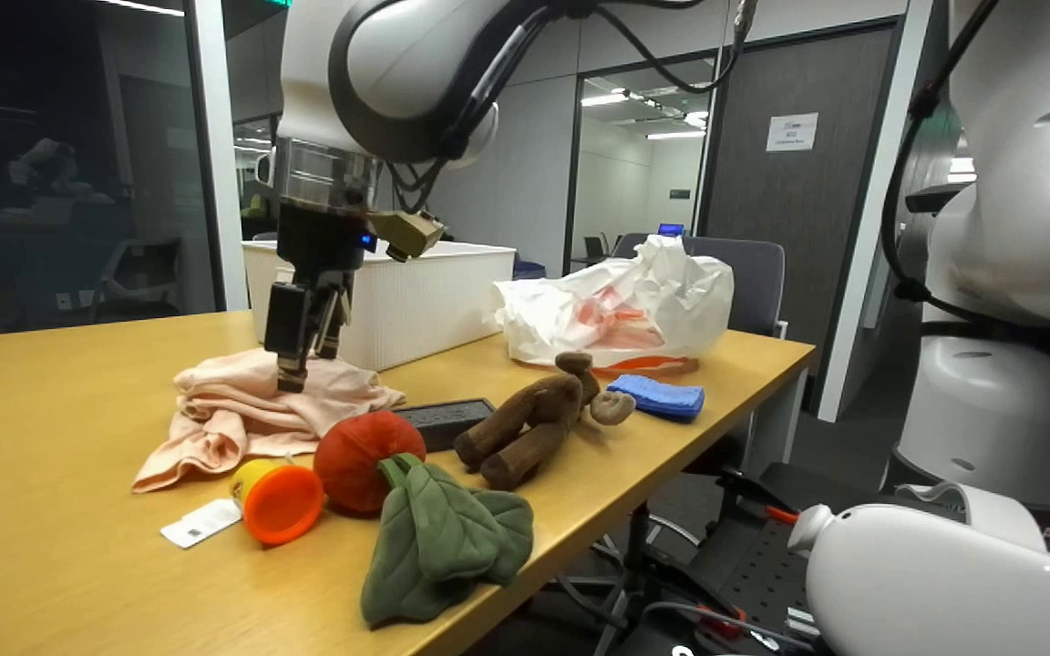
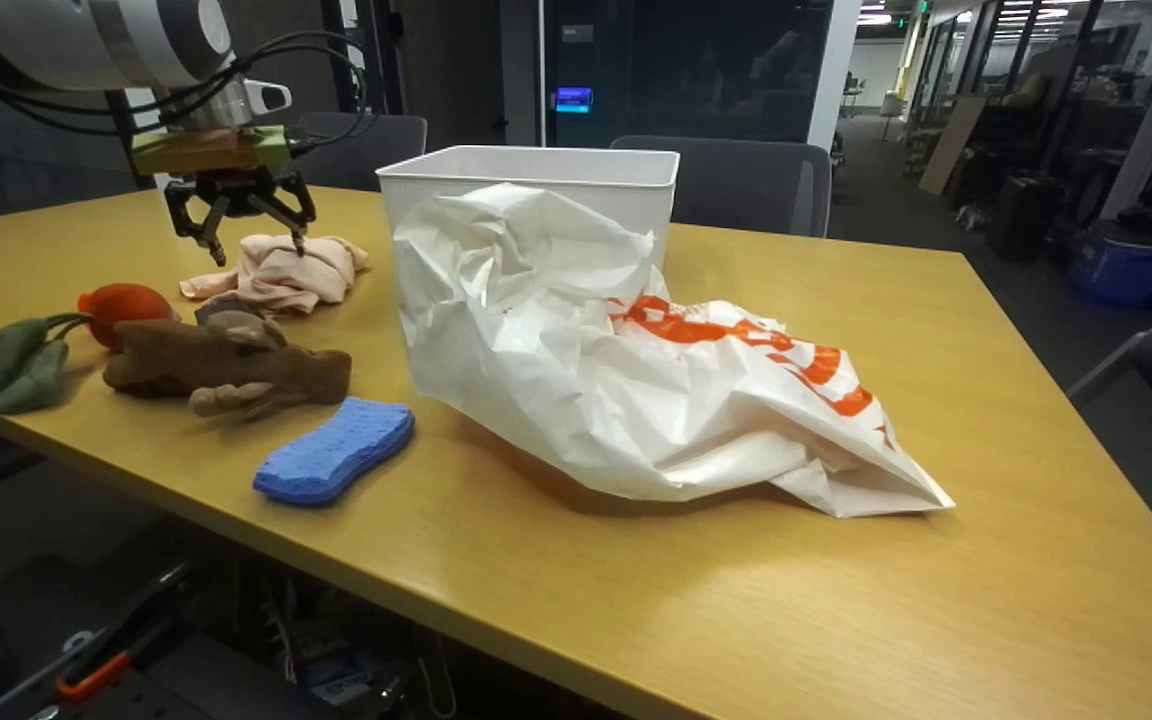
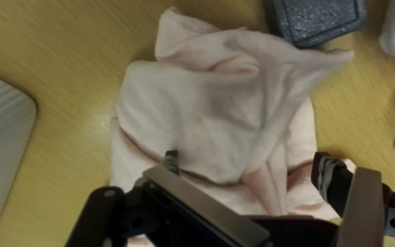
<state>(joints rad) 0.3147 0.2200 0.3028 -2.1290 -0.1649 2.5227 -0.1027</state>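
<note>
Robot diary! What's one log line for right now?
gripper: open | holding: nothing | below: crumpled peach cloth | nearby: white ribbed bin | also: blue sponge

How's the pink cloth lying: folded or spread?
Neither: the pink cloth is crumpled, heaped in loose, overlapping folds in all three views.

In an exterior view we see a gray wall (image 1: 534, 178), a dark door (image 1: 830, 210) bearing a white sign (image 1: 792, 132), and a window (image 1: 602, 214) onto a pale room (image 1: 627, 164) lit by ceiling lights (image 1: 675, 136). We find the wood-toned counter (image 2: 936, 620) in both exterior views, with gray chairs (image 2: 761, 185) beside it. In an exterior view we notice a small lit screen (image 2: 573, 99) against dark glass (image 2: 681, 80), a pale post (image 2: 833, 75), a corridor (image 2: 879, 140) running back, and a blue container (image 2: 1129, 265) on dark floor (image 2: 1026, 310).
</note>
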